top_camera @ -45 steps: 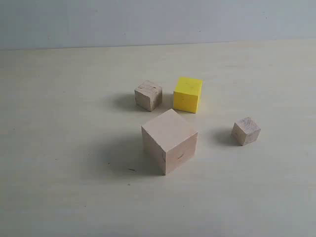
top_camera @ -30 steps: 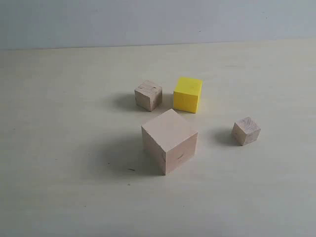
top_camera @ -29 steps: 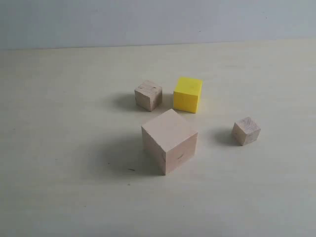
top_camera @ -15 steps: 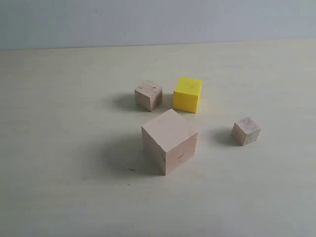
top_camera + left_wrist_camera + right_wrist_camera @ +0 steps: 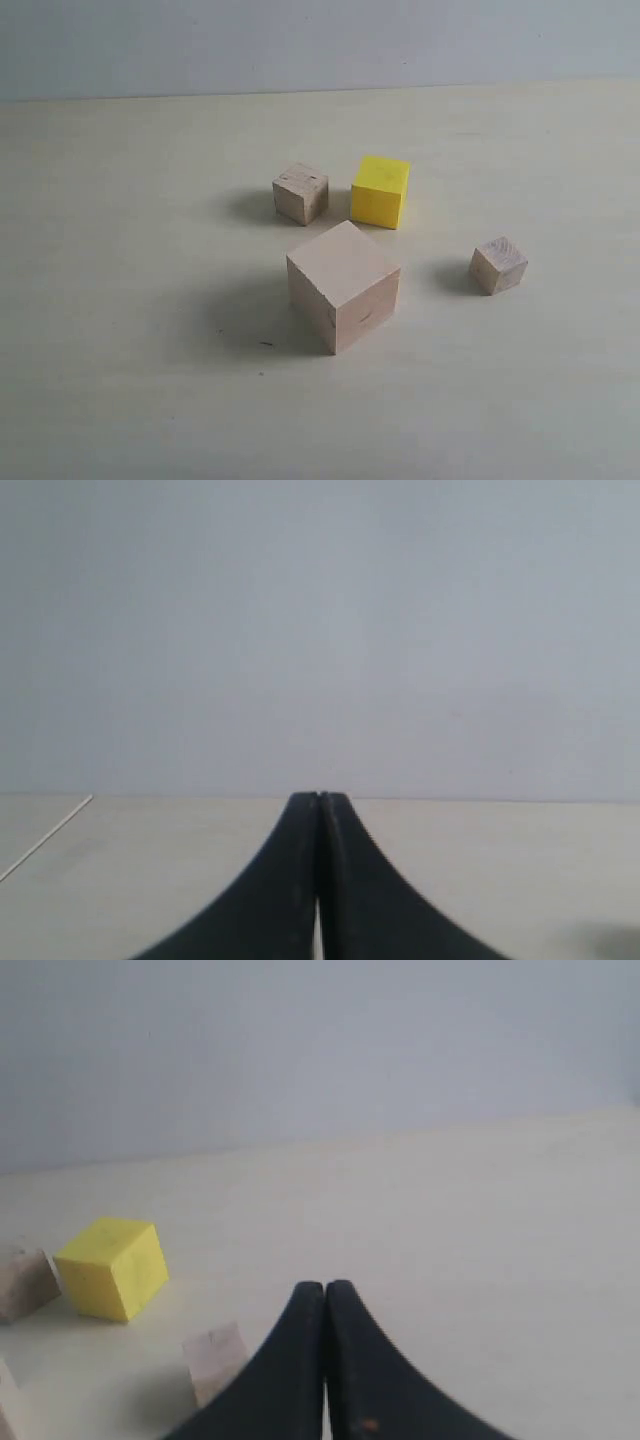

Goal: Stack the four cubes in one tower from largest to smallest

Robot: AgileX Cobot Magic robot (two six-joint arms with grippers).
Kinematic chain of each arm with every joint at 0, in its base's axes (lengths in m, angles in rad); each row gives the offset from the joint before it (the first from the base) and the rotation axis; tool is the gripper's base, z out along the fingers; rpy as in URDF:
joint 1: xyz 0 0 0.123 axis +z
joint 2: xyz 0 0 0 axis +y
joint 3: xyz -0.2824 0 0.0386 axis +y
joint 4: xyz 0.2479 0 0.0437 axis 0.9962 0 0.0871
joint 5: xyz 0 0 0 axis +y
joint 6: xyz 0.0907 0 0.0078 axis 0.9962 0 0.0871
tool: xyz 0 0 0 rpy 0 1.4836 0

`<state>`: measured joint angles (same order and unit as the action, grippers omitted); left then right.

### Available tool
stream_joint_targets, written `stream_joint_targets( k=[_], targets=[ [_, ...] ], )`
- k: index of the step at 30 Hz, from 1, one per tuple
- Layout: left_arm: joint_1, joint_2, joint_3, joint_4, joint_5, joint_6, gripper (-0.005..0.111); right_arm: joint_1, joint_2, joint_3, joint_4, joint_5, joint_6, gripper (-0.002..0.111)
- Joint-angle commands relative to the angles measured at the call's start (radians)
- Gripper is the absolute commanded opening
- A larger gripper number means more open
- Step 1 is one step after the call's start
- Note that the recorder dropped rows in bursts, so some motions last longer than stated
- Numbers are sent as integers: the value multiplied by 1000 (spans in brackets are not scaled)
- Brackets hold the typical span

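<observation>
In the exterior view we see four cubes standing apart on a pale wooden tabletop (image 5: 120, 300), none stacked on another. The large pale wooden cube (image 5: 343, 285) sits nearest the camera, about mid-table, turned so one corner faces us. Behind it stands the medium bright yellow cube (image 5: 380, 191), and just beside that, to its left, the small wooden cube with dark knots (image 5: 300, 192); a narrow gap separates the two. The smallest wooden cube (image 5: 498, 265) rests alone to the right of the large one, well apart from the others. A plain grey-blue wall (image 5: 300, 40) closes the scene at the back.

In the left wrist view we find the left gripper (image 5: 320, 800) with its two black fingers pressed flat together, nothing between them, above bare tabletop with the wall beyond.

In the right wrist view the right gripper (image 5: 325, 1286) is likewise closed and empty, its fingers meeting in a thin seam. The smallest wooden cube (image 5: 215, 1360) lies on the table near one finger, which covers part of it. Farther off we see the medium bright yellow cube (image 5: 112, 1266), and the small wooden cube with dark knots (image 5: 22, 1282) is cut by the picture's edge.
</observation>
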<state>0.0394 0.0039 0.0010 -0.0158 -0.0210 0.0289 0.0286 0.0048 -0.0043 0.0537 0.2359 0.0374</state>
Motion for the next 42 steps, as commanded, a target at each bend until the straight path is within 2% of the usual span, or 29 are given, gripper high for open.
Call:
stream_joint_targets(
  k=[1, 7, 11, 17, 22, 25, 26, 27, 31, 33, 37, 39, 42],
  targets=[
    [2, -4, -1, -5, -145, -304, 0, -4, -5, 4, -2, -275, 0, 0],
    [2, -4, -1, -5, -181, -355, 0, -4, -5, 4, -2, -356, -4, 0],
    [-7, -4, -33, 7, -59, -378, 0, -4, -5, 4, -2, -552, -11, 0],
    [-89, 89, -163, 7, 10, -374, 0, -4, 13, -99, 0, -388, 71, 0],
    [-221, 266, -291, 7, 53, -256, 0, -4, 135, -244, -5, -220, 71, 0],
    [-334, 417, -403, 7, 77, -179, 0, -4, 277, -374, 29, -121, 68, 0],
    [-387, 496, -460, 7, 111, -155, 0, 10, 335, -438, 71, -81, 34, 0],
    [-403, 525, -481, 7, 129, -144, 0, 31, 360, -463, 91, -62, 13, 0],
    [-413, 703, -622, -10, 310, -106, 0, 196, 548, -605, 331, 102, -398, 0],
    [-456, 798, -685, -115, 384, 47, 0, 267, 652, -629, 440, 142, -578, 0],
    [-537, 934, -725, -370, 389, 294, 0, 280, 745, -629, 496, 144, -576, 0],
    [-548, 998, -727, -451, 391, 361, 0, 280, 763, -629, 496, 142, -576, 0],
    [-548, 1063, -727, -458, 391, 361, 0, 280, 765, -629, 490, 131, -576, 0]
  ],
)
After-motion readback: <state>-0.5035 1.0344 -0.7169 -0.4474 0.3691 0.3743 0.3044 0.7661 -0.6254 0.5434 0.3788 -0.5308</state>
